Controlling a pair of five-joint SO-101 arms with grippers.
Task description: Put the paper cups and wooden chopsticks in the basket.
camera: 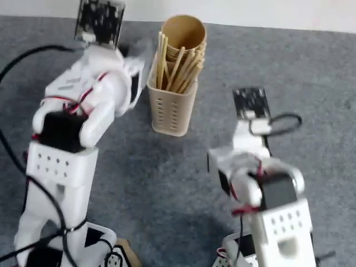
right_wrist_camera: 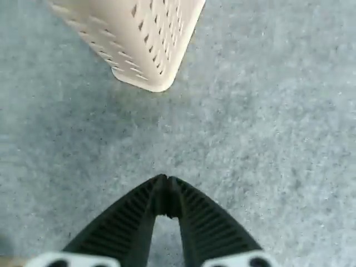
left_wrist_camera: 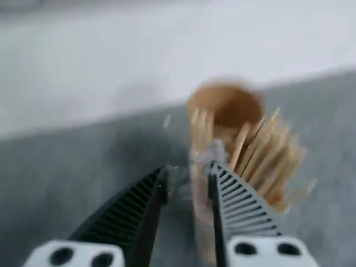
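Right gripper (right_wrist_camera: 165, 181), nearest in its own wrist view: jaws closed tip to tip, nothing between them, hanging above the grey carpet (right_wrist_camera: 267, 111) and well apart from the basket. In the high view its arm is the nearer one, on the side away from the left arm, folded low.

Basket (camera: 169, 108), mid-field: a pale, perforated, upright container standing on the carpet between the two arms. The wooden chopsticks (camera: 178, 64) stand bundled inside it, leaning fanwise against the rim. The paper cups (camera: 183, 30) are nested in a stack behind them, also inside, with the top cup's mouth open upward. Every cup and chopstick that can be seen is already in the basket, so the task appears finished or all but finished. What may remain is only for the arms to draw clear.

Left gripper (left_wrist_camera: 189, 171), farthest: jaws parted by a moderate gap and holding nothing that can be made out. It sits just beside the basket near its rim. The basket's blurred wall shows in the gap, but whether a finger touches it cannot be told.
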